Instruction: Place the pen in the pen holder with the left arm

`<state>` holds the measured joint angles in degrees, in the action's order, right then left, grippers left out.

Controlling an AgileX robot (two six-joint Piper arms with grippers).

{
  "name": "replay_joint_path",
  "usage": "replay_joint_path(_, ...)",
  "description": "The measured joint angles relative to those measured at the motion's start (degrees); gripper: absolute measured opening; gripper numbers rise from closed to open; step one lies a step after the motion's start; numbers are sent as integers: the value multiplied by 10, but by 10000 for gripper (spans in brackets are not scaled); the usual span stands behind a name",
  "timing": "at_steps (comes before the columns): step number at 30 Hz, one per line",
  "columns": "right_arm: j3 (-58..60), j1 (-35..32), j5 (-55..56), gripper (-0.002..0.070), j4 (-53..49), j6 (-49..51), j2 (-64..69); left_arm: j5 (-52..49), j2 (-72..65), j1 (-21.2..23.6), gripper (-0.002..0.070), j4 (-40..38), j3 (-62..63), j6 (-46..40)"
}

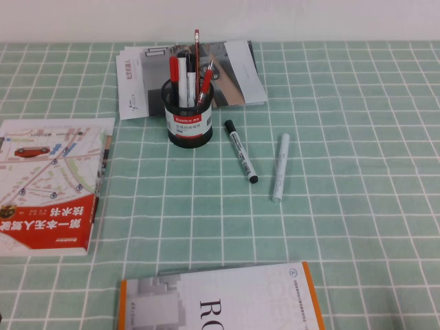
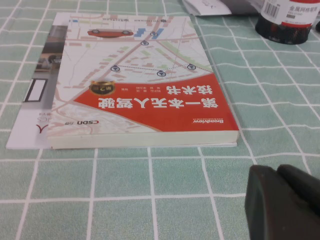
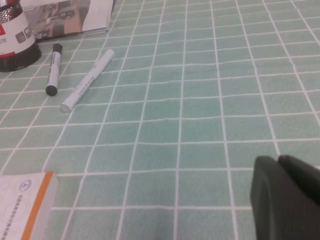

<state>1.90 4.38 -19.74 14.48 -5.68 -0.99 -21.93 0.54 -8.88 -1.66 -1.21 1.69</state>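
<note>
The pen (image 1: 240, 150), white-barrelled with a black cap and black end, lies on the green checked cloth just right of the pen holder (image 1: 190, 113). The holder is a black mesh cup with a white label and holds several red and black pens. The right wrist view shows the pen (image 3: 53, 69) and the holder (image 3: 12, 37) too. The holder's base also shows in the left wrist view (image 2: 287, 25). My left gripper (image 2: 277, 172) is shut and empty, low over the cloth near the red book, far from the pen. My right gripper (image 3: 277, 161) is shut and empty over bare cloth. Neither arm shows in the high view.
An all-white marker (image 1: 280, 167) lies right of the pen. A red and white book (image 1: 48, 182) lies at the left, an orange-edged booklet (image 1: 220, 299) at the front, and open leaflets (image 1: 227, 75) behind the holder.
</note>
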Motion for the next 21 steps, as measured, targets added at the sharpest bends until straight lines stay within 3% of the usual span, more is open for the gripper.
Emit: replay_joint_path(21, 0, 0, 0, -20, 0, 0, 0, 38, 0, 0, -3, -16, -3, 4)
